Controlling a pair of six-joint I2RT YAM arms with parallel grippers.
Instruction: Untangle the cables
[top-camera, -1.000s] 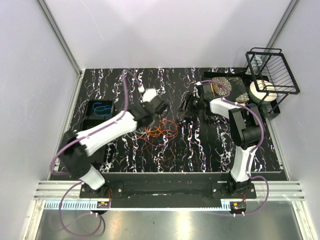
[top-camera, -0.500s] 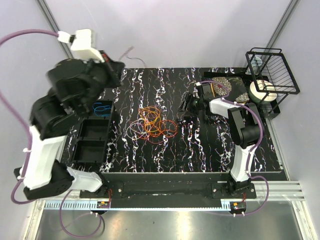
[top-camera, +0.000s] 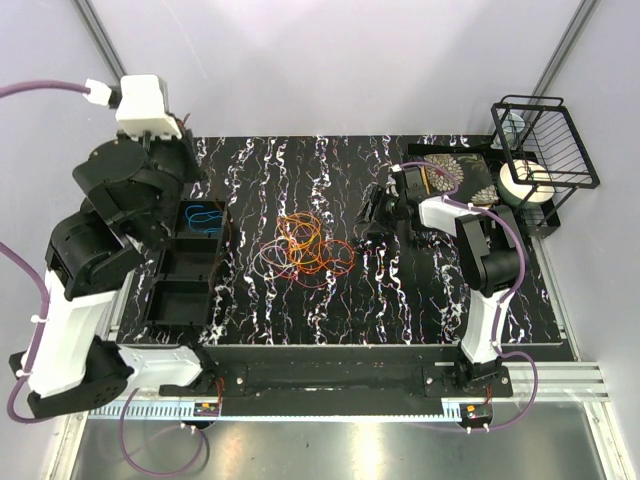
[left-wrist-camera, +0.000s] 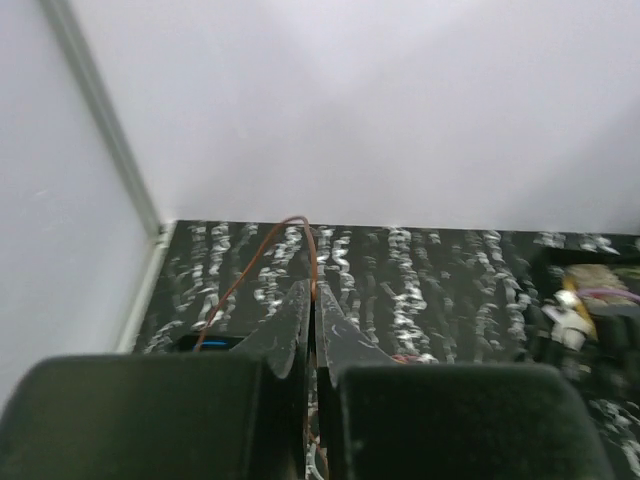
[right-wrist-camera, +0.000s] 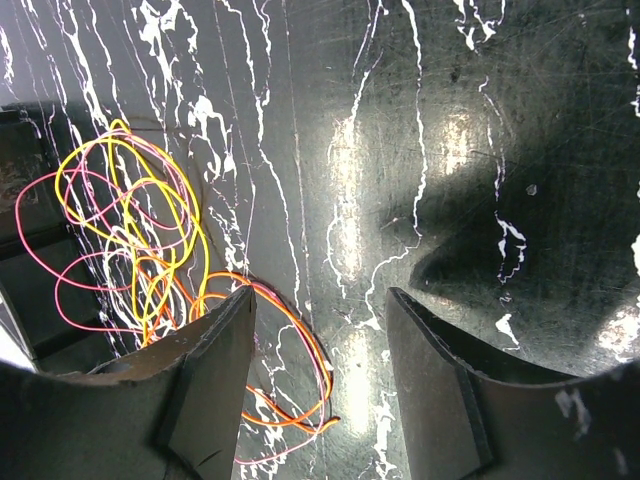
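Shut tight with left fingers (left-wrist-camera: 310, 292) on thin orange cable (left-wrist-camera: 262, 262), high above tray (top-camera: 190, 240). Right fingers (right-wrist-camera: 320, 300) open wide, empty, just right of cable tangle (top-camera: 305, 250) mid-tabletop (top-camera: 400, 290). Blue cable (top-camera: 203, 216) in far tray compartment.
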